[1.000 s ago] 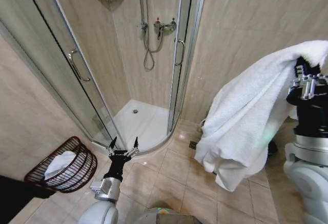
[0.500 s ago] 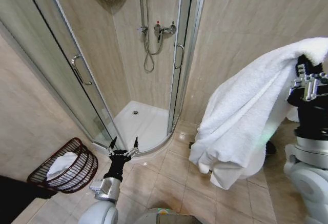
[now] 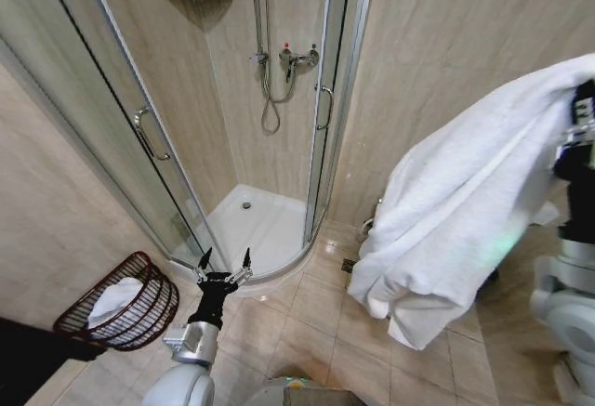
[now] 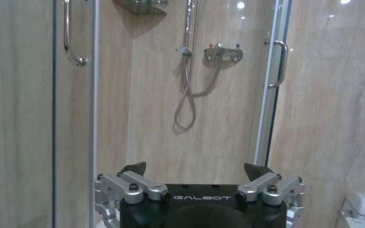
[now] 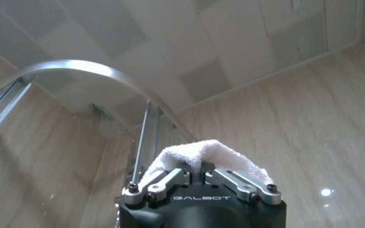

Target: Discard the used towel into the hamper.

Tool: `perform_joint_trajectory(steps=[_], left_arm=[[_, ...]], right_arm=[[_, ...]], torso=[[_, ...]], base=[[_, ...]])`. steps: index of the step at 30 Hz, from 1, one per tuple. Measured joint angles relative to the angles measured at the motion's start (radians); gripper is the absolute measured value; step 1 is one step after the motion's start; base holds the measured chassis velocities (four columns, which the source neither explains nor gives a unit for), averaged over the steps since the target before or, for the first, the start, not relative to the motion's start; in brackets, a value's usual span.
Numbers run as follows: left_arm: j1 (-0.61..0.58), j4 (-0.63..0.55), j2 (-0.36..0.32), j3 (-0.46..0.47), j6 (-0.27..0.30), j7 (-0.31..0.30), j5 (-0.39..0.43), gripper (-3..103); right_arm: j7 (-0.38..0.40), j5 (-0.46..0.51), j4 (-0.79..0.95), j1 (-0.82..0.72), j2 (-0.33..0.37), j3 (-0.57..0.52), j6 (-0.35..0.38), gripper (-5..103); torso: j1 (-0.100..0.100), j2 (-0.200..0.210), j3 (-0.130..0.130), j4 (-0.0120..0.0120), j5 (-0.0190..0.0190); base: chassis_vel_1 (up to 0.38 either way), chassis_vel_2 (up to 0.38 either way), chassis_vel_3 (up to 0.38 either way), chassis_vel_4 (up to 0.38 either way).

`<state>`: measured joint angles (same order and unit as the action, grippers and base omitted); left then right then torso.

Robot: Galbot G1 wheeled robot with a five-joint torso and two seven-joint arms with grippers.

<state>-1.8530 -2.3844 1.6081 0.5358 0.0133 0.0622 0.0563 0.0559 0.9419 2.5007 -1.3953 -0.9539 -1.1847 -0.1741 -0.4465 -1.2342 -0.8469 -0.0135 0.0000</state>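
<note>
The used towel [image 3: 465, 202] is large and white and hangs in folds at the right of the head view. My right gripper [image 3: 584, 101], raised high at the right edge, is shut on its top end. The right wrist view shows a towel fold [image 5: 201, 149] pinched in the right gripper [image 5: 201, 167]. The hamper [image 3: 149, 318], a dark red-brown ribbed basket, stands on the floor at the lower left and holds a white cloth [image 3: 112, 296]. My left gripper [image 3: 224, 259] points forward, low in the middle, open and empty, right of the hamper. It shows as open jaws [image 4: 196, 168] facing the shower.
A corner shower cabin with glass doors [image 3: 139, 127] and a white tray [image 3: 256, 225] is ahead. Its mixer and hose [image 3: 279, 62] hang on the back wall. Beige tiled floor [image 3: 307, 322] lies between the hamper and the towel. A tiled wall [image 3: 437, 44] stands behind the towel.
The picture has shifted slightly, so the camera moved. My right arm has gone further to the right edge with the towel, whose lower folds swung a little. The left arm has stayed put.
</note>
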Motion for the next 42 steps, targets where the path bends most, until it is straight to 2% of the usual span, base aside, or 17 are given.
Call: perform_joint_trajectory(steps=[19, 38, 42], left_arm=[[0.0, 0.0, 0.0, 0.0, 0.0, 0.0, 0.0, 100], [0.0, 0.0, 0.0, 0.0, 0.0, 0.0, 0.0, 100], [0.0, 0.0, 0.0, 0.0, 0.0, 0.0, 0.0, 100]], right_arm=[[-0.021, 0.001, -0.002, -0.013, -0.019, -0.011, -0.014, 8], [-0.027, -0.029, -0.001, -0.03, -0.058, 0.028, -0.014, 8], [-0.029, -0.036, -0.001, -0.035, -0.065, 0.037, -0.015, 8]], torso=[[-0.045, -0.1, -0.055, -0.0001, -0.0001], [-0.099, -0.217, -0.118, -0.0001, -0.0001], [-0.105, -0.23, -0.125, 0.0, -0.0001]], base=[[0.0, 0.0, 0.0, 0.0], [0.0, 0.0, 0.0, 0.0], [0.0, 0.0, 0.0, 0.0]])
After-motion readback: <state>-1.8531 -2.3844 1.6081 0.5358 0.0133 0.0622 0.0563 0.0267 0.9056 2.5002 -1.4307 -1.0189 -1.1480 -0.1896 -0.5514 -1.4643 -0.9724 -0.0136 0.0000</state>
